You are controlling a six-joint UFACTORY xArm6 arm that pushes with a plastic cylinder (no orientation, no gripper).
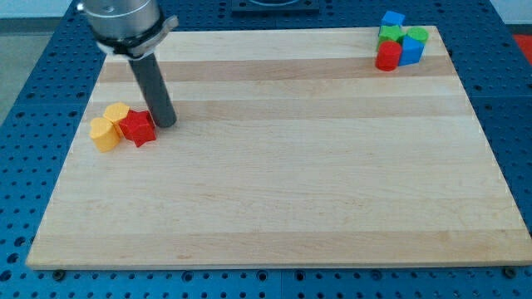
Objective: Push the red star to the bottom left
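Observation:
The red star (137,128) lies near the board's left edge, in the upper half of the view. Two yellow blocks touch it on its left: one (105,134) lower left, one (117,113) upper left. My dark rod comes down from the view's top left, and my tip (165,123) stands right beside the red star, on its right and a little above, touching or nearly touching it.
A cluster sits at the board's top right corner: a red block (386,56), a blue block (410,51), a green block (417,36), another green block (389,34) and a blue block (393,19). The wooden board (274,183) lies on a blue perforated table.

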